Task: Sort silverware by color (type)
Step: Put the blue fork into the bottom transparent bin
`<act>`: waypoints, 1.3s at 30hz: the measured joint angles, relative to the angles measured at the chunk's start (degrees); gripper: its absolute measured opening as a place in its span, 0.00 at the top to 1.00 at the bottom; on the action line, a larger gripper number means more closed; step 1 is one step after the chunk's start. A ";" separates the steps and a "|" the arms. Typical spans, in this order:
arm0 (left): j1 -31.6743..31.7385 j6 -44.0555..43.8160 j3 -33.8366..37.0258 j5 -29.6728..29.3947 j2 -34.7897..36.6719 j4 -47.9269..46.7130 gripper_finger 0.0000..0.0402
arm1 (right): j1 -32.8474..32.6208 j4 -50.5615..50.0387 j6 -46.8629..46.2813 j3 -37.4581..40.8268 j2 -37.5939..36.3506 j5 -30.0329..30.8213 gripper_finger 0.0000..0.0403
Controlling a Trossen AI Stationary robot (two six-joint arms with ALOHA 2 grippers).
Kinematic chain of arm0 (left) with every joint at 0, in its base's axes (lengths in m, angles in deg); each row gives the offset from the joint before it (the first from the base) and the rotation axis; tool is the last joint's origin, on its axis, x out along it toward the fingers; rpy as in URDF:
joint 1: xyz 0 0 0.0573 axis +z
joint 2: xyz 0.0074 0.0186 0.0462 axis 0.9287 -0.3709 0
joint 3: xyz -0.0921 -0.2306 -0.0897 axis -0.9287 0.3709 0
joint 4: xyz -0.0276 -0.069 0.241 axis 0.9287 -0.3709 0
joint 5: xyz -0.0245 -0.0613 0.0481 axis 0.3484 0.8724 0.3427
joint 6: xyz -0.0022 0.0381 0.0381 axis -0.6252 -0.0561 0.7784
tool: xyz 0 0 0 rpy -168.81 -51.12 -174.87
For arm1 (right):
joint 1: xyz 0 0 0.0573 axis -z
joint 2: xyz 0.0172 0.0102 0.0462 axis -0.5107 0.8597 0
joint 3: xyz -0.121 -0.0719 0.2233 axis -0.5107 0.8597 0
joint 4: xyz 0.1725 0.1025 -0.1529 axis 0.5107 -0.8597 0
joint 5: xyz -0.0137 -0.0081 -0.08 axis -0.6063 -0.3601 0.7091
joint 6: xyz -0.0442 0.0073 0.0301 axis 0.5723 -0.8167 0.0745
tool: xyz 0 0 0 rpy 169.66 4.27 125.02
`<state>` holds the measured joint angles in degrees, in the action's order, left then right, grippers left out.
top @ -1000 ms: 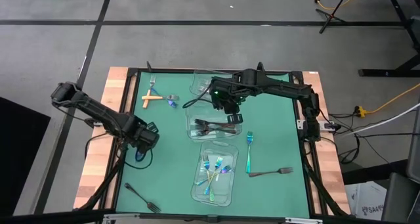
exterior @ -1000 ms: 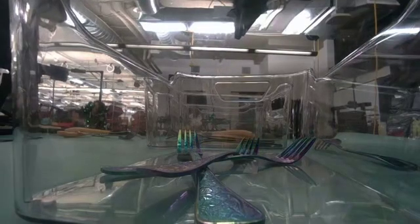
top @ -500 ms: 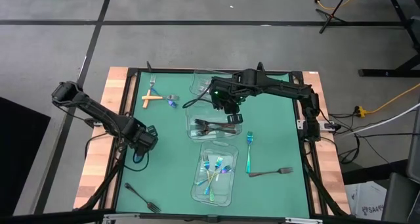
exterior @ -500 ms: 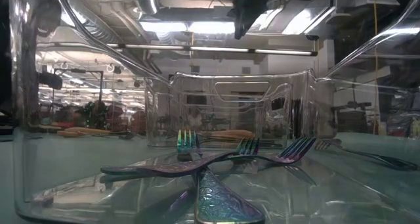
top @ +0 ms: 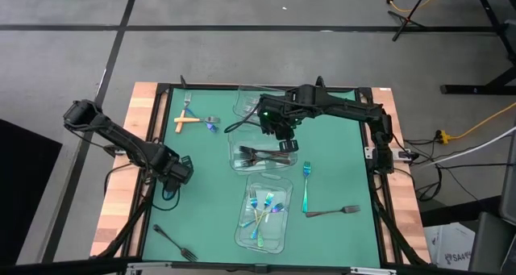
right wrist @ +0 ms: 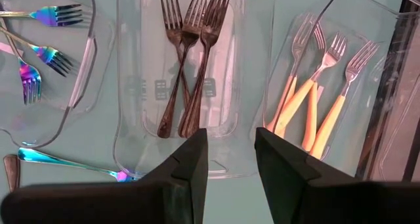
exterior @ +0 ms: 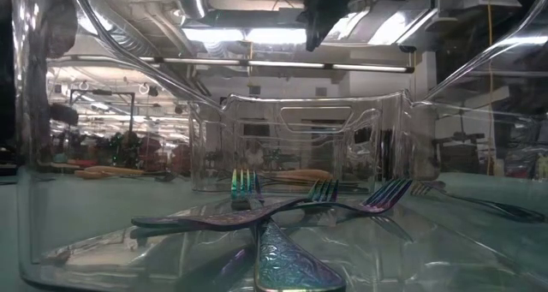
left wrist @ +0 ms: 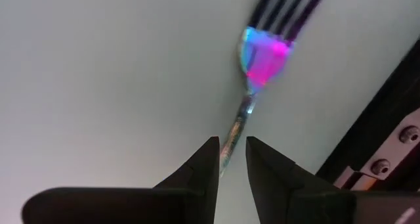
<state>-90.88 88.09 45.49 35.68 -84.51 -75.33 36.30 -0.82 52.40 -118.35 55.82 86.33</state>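
Observation:
An iridescent blue-teal fork lies flat on the green mat near the table's left edge. My left gripper points down over it, open by a narrow gap, one fingertip on either side of the fork's handle; I see no touch. In the high view the left gripper hides most of that fork. My right gripper hangs open and empty above the middle container of dark forks; it also shows in the high view.
Three clear containers stand in a row: iridescent forks nearest, dark forks in the middle, orange-handled forks farthest. Loose on the mat: orange-handled forks, iridescent forks, and two dark forks.
My left gripper has sunk toward the iridescent fork at the table's left edge and has rolled a little about its own pointing line. The fork has stayed where it was.

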 joint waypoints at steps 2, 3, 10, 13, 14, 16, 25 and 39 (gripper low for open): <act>0.00 1.96 0.69 0.75 -0.02 0.15 0.83 | 0.00 0.00 0.02 0.00 0.00 0.00 0.71; 0.00 2.46 0.74 0.97 -0.01 0.28 0.83 | 0.00 0.00 0.02 0.00 0.00 0.00 0.71; 0.02 1.86 1.54 1.68 0.00 3.69 0.83 | 0.00 0.00 0.15 0.00 0.00 0.00 0.71; 0.02 1.73 3.37 2.15 0.18 6.12 0.83 | 0.00 -0.03 0.16 0.00 0.00 0.00 0.71; 0.02 1.71 3.80 2.18 0.23 6.57 0.83 | 0.00 -0.02 0.16 0.00 0.00 0.00 0.71; 0.02 1.71 4.10 2.12 0.26 6.96 0.83 | 0.00 -0.04 0.17 0.00 0.00 0.00 0.71; 0.02 1.75 2.77 1.05 0.00 6.62 0.88 | -1.16 -1.04 0.17 0.01 -0.29 0.13 0.71; 0.03 -5.48 0.79 -1.27 -0.05 11.92 0.97 | -12.03 -5.09 -7.97 0.83 -10.73 2.10 0.71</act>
<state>-90.86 82.61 46.27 34.41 -84.56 -63.41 24.26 -5.91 44.43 -117.52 45.09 88.43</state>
